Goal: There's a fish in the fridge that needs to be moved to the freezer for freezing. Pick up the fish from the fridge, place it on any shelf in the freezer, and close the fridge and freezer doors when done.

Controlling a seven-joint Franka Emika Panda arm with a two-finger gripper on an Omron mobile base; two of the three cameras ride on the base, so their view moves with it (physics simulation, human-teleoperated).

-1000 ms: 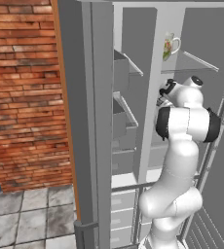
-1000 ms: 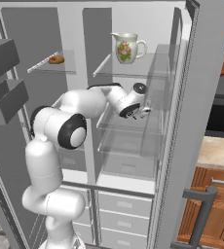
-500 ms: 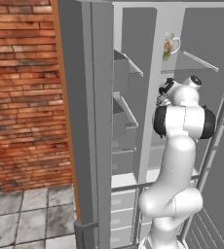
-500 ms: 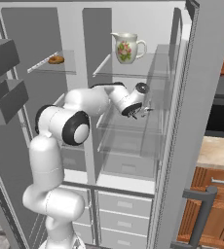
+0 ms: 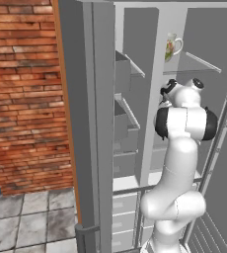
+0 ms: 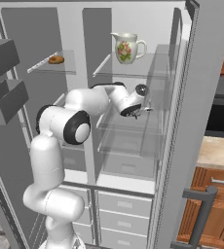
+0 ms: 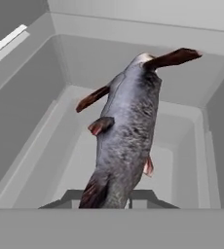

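You have the tall grey unit open in front of the base, the fridge [image 6: 133,146] as its wider half with clear glass shelves and white drawers below, the freezer [image 5: 125,123] as the narrower half at about 9 o'clock of it, grey bins stacked inside. The fridge door [image 6: 201,97] stands open at 3 o'clock in the right base view. The white arm [image 6: 60,146] rises from the base and bends forward into the fridge interior, wrist level with the second glass shelf. On the top shelf, at 12 o'clock above the wrist, sits a flowered pitcher [image 6: 126,47]; at 10 o'clock on the far left shelf lies a small brown pastry [image 6: 56,60]. The gripper [image 6: 142,111] sits inside the fridge compartment over a glass shelf. In the hand view the fish [image 7: 126,131] hangs straight out from the fingertips, grey body, dark reddish fins, head toward 1 o'clock, with the white fridge walls behind it. Fingers are closed narrow on the fish's near end; the pads themselves are hidden by its body.
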